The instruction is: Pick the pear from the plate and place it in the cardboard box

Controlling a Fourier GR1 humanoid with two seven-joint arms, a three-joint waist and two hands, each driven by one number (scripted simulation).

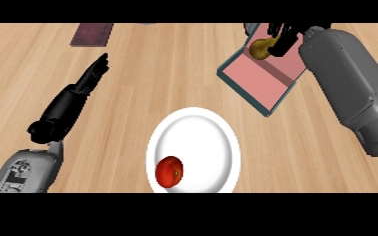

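Over the cardboard box (260, 77), the right hand (284, 41) (partly cut off) curls round the pear (260, 48).

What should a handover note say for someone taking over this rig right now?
Right hand: fingers curled round the pear, held over the cardboard box at the counter's far right.
Left hand: open, fingers straight, resting at the left and holding nothing.
White plate: near centre, with a red fruit on it, possibly an apple.
Done: pear lifted off the plate and carried to the box.
Left: release the pear into the box and pull the right hand clear.
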